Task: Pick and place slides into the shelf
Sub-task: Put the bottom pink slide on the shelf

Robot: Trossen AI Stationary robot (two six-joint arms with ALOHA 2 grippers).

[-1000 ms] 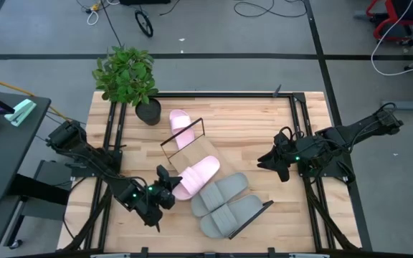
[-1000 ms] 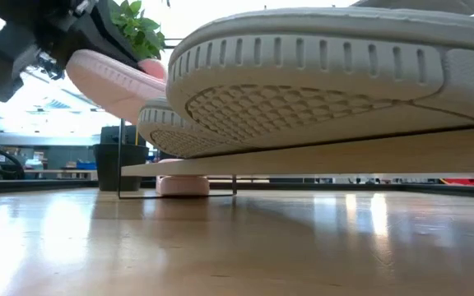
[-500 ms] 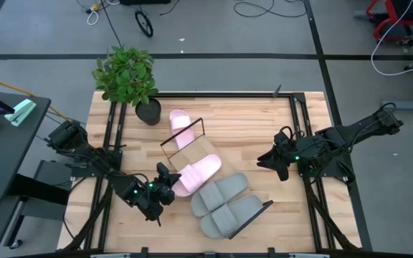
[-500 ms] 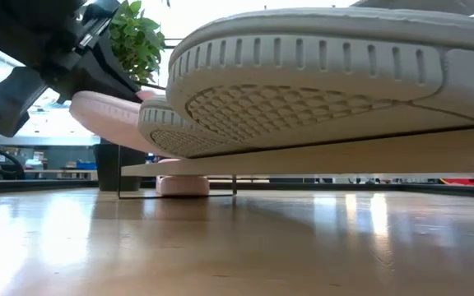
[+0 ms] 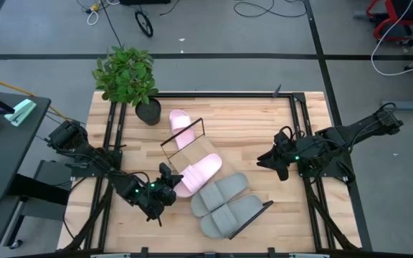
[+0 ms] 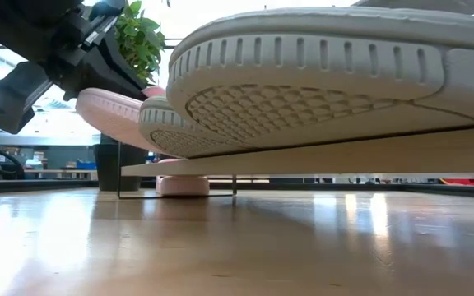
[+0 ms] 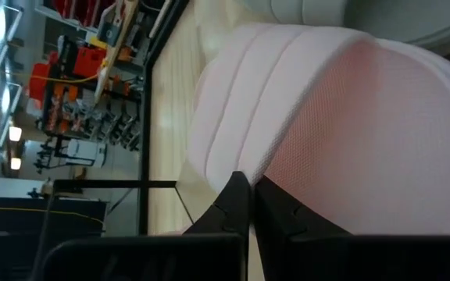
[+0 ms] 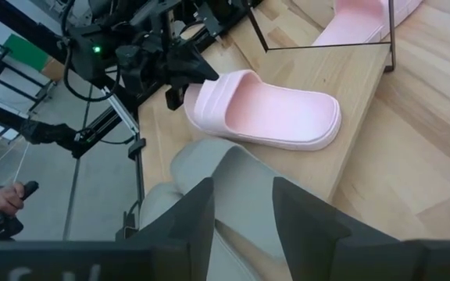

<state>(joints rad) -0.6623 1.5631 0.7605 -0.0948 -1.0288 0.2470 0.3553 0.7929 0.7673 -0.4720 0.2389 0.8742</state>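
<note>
High view: the left gripper [image 5: 169, 188] grips the toe end of a pink slide [image 5: 198, 174] that lies on the shelf [image 5: 214, 185], just beside the nearer of two grey slides [image 5: 220, 193]. The second grey slide [image 5: 232, 216] lies on the far side of the first from the gripper. A second pink slide [image 5: 180, 126] lies beyond the shelf's wire frame [image 5: 183, 135], well apart from the gripper, near a plant [image 5: 127, 77]. The right gripper [image 5: 268, 159] waits over the table [image 5: 260, 122] past the grey slides, fingers apart. Against the frame 1.0 s ago, the left gripper and pink slide have barely shifted.

Low view: the left gripper [image 6: 97, 57] sits on the pink slide [image 6: 113, 115], whose sole is just beside a grey sole [image 6: 179, 131]. Compared with 1.0 s ago, the pink slide is lower and now reaches the grey one.

Left wrist view: the fingers [image 7: 237, 207] are pressed nearly together, pinching the pink slide's [image 7: 334, 133] edge.

Right wrist view: the right fingers [image 8: 307, 222] are spread with a grey slide [image 8: 201, 176] ahead; beyond it the pink slide [image 8: 268, 109] rests on the shelf [image 8: 362, 133] with the left gripper [image 8: 190, 74] at its toe.
</note>
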